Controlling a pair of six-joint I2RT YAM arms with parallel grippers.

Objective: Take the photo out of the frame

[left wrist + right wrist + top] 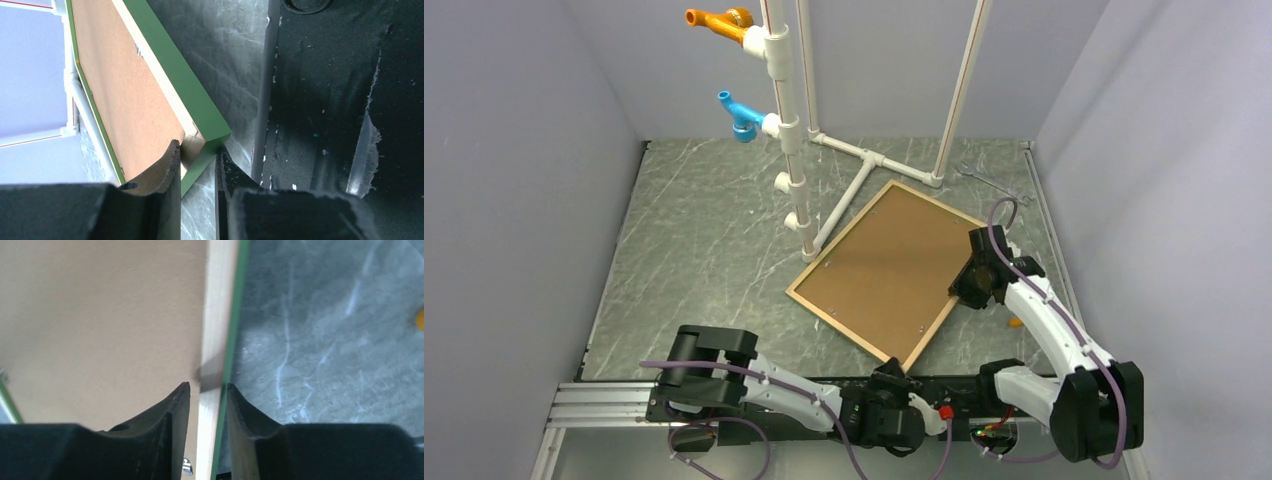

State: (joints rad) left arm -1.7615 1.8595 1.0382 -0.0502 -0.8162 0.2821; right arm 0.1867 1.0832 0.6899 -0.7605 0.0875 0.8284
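Observation:
The frame [844,328] lies face down on the table, its green rails round a brown backing board [894,270]. The photo is hidden under that board. At the frame's near corner, my left gripper [902,372] has closed. In the left wrist view that green corner [200,120] sits pinched between the fingers of the left gripper [197,147]. My right gripper [959,292] is at the right rail. In the right wrist view the gripper [207,386] straddles the pale wood rail [217,315] closely, its outer finger against the green edge.
A white pipe stand [799,150] with an orange fitting [719,22] and a blue fitting [739,115] rises just behind the frame's far left corner. A metal tool [984,178] lies at the back right. A small orange piece [1016,322] lies beside the right arm. Walls enclose three sides.

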